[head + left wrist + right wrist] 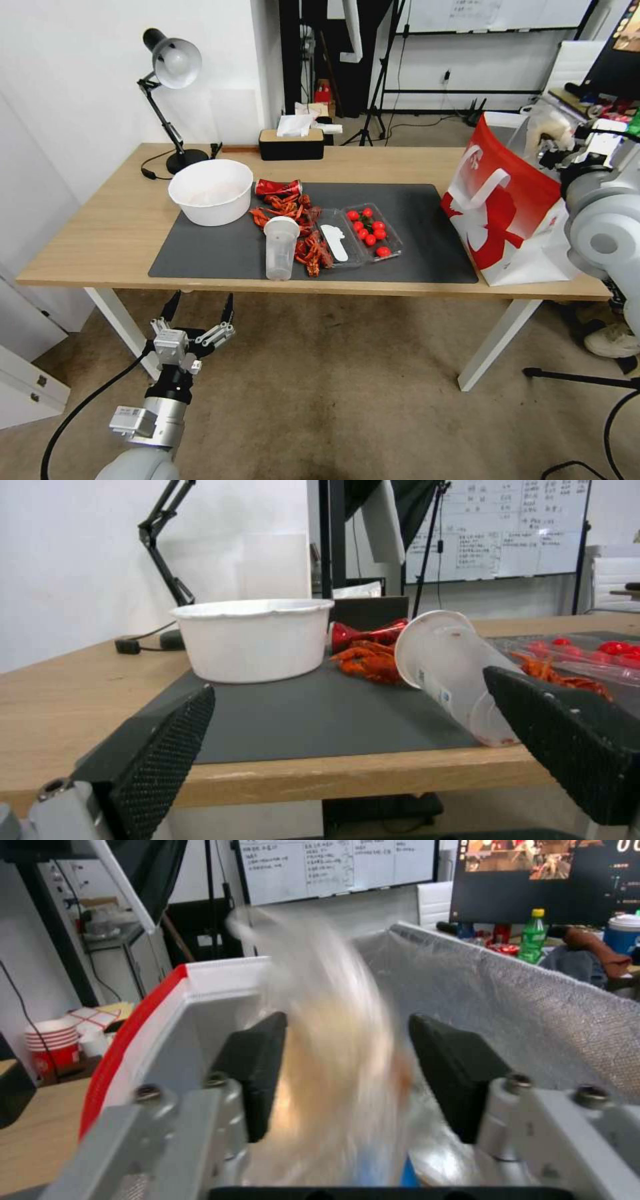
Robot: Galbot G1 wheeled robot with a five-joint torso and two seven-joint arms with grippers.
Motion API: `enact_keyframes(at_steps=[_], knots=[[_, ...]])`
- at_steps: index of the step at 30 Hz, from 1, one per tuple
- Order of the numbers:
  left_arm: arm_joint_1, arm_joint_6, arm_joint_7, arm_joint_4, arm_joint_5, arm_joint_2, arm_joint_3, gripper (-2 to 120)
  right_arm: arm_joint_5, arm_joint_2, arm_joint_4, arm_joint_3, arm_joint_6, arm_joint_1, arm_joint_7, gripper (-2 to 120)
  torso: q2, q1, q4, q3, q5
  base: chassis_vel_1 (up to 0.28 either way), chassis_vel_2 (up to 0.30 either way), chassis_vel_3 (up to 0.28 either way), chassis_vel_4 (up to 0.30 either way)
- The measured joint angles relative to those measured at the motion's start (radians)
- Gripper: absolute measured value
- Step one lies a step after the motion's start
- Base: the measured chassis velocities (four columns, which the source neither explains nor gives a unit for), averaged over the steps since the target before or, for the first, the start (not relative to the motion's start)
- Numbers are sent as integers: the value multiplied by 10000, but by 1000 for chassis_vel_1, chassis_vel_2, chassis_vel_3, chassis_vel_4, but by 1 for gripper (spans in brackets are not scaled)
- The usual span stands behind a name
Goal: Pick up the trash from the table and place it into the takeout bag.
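Long light-wood worktop [107, 227] carried a dark grey mat [427, 220]. Takeout bag [500, 220] stood upright at the mat's right end, mouth open, taller than everything else on it. Large white bowl [211, 191] sat at the mat's far left. Clear tray of tomatoes [371, 231] lay mid-mat, a heap of red crayfish shells [293, 213] just left of it. Clear plastic cup [281, 247] lay on its side near the front edge, touching the shells. Red drink can [278, 187] lay on its side just right of the bowl. Right gripper [347, 1075] was over the bag's mouth, fingers [257, 1070] spread apart, a blurred small clear food bag [333, 1065] between them; contact unclear. Left gripper [199, 310] hung in front of the worktop's near edge, fingers [150, 765] wide apart, holding nothing.
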Motion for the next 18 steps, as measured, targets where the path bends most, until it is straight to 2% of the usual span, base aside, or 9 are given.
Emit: enact_keyframes(at_steps=[1, 2, 5, 8, 9, 11, 15, 18], knots=[[0, 0, 0, 0, 0, 0, 0, 100, 0, 0, 0, 0, 0, 0, 0, 53, 0, 0, 0, 0, 0, 0, 0, 0, 0], [31, -5, 2, -42, 0, 7, -17, 100, -1, -10, 2, -28, -19, 18, 8, 61, 0, 0, 0, -1, 0, 0, 0, 0, 0], [43, -7, 3, -65, 0, 14, -29, 100, -2, -26, 16, -52, -32, 61, 10, 68, 0, 0, 0, 0, 0, 0, 0, 0, 0], [44, -12, 3, -104, -4, 30, -47, 100, -9, -54, 78, -73, -35, 108, 9, 83, -2, 0, 0, 0, 0, 0, 0, 0, 0], [44, -12, 3, -104, -4, 30, -47, 100, -9, -54, 78, -73, -35, 108, 9, 83, -2, 0, 0, 0, 0, 0, 0, 0, 0], [52, -14, 3, -153, -9, 35, -51, 100, -5, -71, 220, -72, -37, 90, 5, 95, -2, 0, -1, 0, 1, 0, 0, 0, 0], [56, -14, 3, -198, -10, 36, -62, 100, -1, -108, 394, 24, -33, 18, -109, 99, -3, 0, 0, 1, 1, 0, 0, 0, 0], [63, -14, -1, -237, -12, 36, -65, 100, -14, -200, 661, 249, 298, -209, -626, 100, -2, 0, -2, 0, -1, 0, 0, 0, 0]])
